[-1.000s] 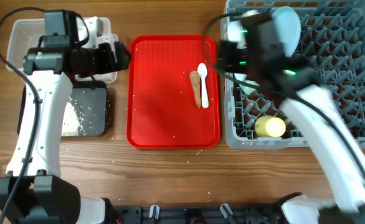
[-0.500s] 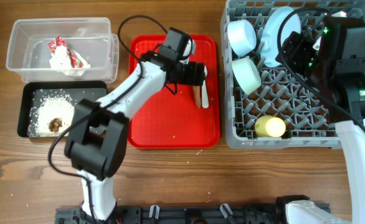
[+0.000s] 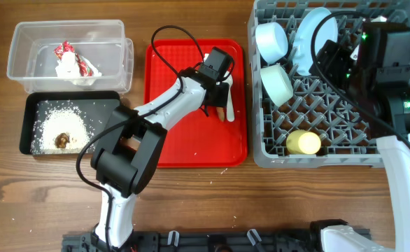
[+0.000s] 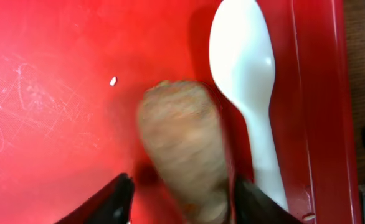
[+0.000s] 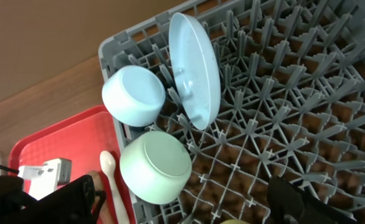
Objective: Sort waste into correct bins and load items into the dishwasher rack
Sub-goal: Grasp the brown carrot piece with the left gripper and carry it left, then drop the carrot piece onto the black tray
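**Sausage piece lying between closing left fingers on the red tray**

The sausage piece [image 4: 185, 155] is lying on the red tray [image 3: 177, 140], toward the tray's 2 o'clock corner. The left gripper [image 4: 182, 194] is hanging right over it with its jaws half open and closing. In the left wrist view one black fingertip is sitting at the piece's 9 o'clock side and the other at its 3 o'clock side. I cannot tell whether either is touching it. The white spoon [image 4: 248, 74] is lying just beside the piece at 3 o'clock, bowl end pointing to 12 o'clock, between the piece and the tray's rim. A single white crumb [image 4: 113, 80] is sitting on the tray at the piece's 10 o'clock.

The grey rack [image 3: 345, 133] is standing at the tray's 3 o'clock. The plate [image 3: 310, 38] is standing on edge among the pegs near the rack's 12 o'clock. One bowl [image 3: 269, 38] is resting at 11 o'clock and the second bowl [image 3: 278, 82] just below it at 9 o'clock. The yellow cup [image 3: 303, 143] is lying at 7 o'clock. The right gripper [image 5: 189, 199] is hovering over the rack with its jaws wide apart, holding nothing.

The clear tub [image 3: 23, 56] is sitting at the tray's 10 o'clock, holding the crumpled wrapper [image 3: 71, 63]. The black tray [image 3: 100, 101] is sitting at 9 o'clock, holding white crumbs [image 3: 47, 126] and a small brown lump [image 3: 64, 140].
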`<state>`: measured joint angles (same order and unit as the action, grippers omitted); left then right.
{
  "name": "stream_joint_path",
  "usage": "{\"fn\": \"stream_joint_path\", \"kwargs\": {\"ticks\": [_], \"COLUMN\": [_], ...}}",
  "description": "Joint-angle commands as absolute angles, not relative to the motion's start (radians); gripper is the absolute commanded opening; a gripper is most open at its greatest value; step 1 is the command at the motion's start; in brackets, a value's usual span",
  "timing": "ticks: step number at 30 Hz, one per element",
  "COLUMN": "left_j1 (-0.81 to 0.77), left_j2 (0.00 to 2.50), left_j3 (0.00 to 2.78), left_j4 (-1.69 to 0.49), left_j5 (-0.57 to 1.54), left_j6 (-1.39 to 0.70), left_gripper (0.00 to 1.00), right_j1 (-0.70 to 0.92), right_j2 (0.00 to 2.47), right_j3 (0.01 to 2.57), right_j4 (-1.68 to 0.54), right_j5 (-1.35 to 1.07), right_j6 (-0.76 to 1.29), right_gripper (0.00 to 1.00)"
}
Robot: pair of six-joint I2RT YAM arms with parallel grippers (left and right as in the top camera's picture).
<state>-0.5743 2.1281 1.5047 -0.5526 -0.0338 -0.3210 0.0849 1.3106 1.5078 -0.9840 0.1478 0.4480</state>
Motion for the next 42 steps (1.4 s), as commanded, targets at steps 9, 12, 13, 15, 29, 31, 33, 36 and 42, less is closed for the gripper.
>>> {"fn": "stream_joint_path", "kwargs": {"ticks": [9,12,13,15,29,31,33,36,42], "left_j1": [-0.571,-0.542,-0.522,-0.459,0.339,0.398,0.413,0.414,0.414], "left_j2": [2.186,2.101,2.059,1.943,1.586,1.615,1.632,1.673,1.739], "left_j3": [1.508,1.550,1.570,1.597,1.433,1.288,1.183,1.030,0.945], "left_j4": [-0.484,-0.600,-0.660,-0.769,-1.104,-0.974,-0.862,-0.656,-0.466], "left_j5": [-0.070,-0.081,-0.088,-0.126,-0.132,-0.115,-0.094,-0.095,-0.094], "left_j6": [-0.323,-0.322,-0.323,-0.324,-0.485,-0.507,-0.508,-0.510,-0.510], "left_gripper": [0.12,0.09,0.09,0.09,0.04,0.04,0.04,0.04,0.37], "right_j1": [0.084,0.087,0.093,0.130,0.490,0.496,0.496,0.496,0.496], "right_j2": [1.319,1.319,1.319,1.326,1.762,1.823,1.848,1.877,1.936], "right_j3": [1.513,1.513,1.513,1.513,1.513,1.513,1.513,1.513,1.513], "right_j4": [-1.010,-0.977,-0.957,-0.899,-0.522,-0.510,-0.514,-0.525,-0.529], "right_j5": [0.181,0.069,0.021,-0.070,0.022,0.076,0.100,0.104,0.104], "right_j6": [0.445,0.413,0.397,0.392,0.358,0.334,0.311,0.315,0.315], "right_gripper": [0.90,0.90,0.91,0.90,0.86,0.86,0.85,0.85,0.82]}}
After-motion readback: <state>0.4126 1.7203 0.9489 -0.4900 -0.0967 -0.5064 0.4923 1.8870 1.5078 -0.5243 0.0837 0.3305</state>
